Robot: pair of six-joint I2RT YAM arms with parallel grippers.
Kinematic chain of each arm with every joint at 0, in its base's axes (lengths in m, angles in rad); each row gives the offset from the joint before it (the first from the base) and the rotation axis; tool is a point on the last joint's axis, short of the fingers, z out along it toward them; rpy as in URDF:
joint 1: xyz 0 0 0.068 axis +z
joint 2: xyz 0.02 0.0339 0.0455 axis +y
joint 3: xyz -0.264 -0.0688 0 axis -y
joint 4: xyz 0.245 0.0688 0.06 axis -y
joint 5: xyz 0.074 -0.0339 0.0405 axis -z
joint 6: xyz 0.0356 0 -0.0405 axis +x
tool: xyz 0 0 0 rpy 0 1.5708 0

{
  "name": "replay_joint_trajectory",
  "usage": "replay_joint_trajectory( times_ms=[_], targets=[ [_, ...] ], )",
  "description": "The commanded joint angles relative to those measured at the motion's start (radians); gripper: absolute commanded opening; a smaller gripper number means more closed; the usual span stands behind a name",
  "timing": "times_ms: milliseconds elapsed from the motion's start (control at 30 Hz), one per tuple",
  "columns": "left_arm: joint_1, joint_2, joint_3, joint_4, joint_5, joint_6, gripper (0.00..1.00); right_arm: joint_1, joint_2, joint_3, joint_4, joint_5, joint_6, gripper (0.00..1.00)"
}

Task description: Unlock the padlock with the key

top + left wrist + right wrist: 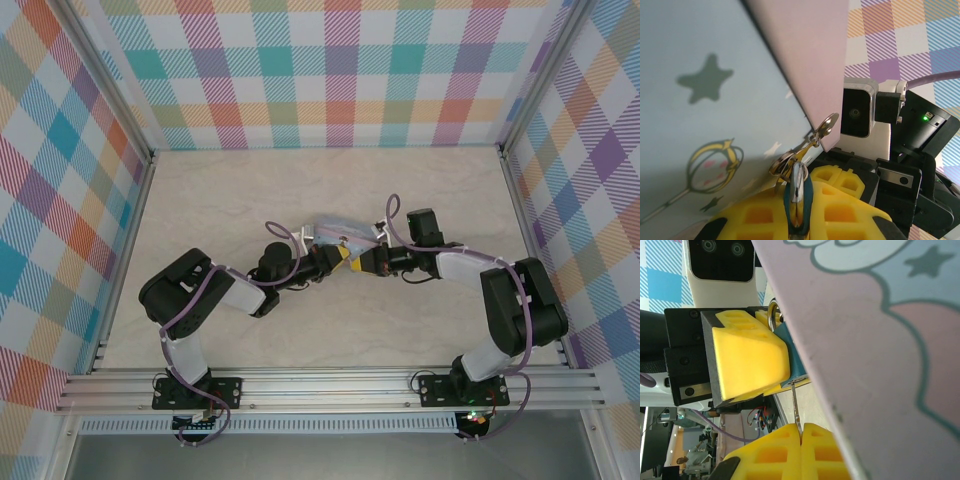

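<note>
Right gripper is clamped on the key, whose thin shaft runs up to the underside of the padlock; how deep it sits cannot be told. Left gripper pinches the padlock body, its shackle hooked through the hasp of the blue tin. Step in hand, judged: turning the key. Roll your right wrist about the shaft's own axis with no side push, since the shaft looks bendable, and brace with the left. Both arms reach in low, fingertips facing, just apart.
</note>
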Motion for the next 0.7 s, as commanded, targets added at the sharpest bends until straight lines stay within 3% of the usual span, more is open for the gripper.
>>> replay_joint_trajectory(
  times_ms=[0,667],
  targets=[
    [-0.015,-0.035,0.022,0.077,0.097,0.028,0.0,0.005,0.029,0.034,0.01,0.028,-0.009,0.01],
    [-0.022,-0.064,-0.005,0.051,0.107,0.06,0.0,-0.053,0.032,0.052,0.167,0.01,0.111,0.02]
  ],
)
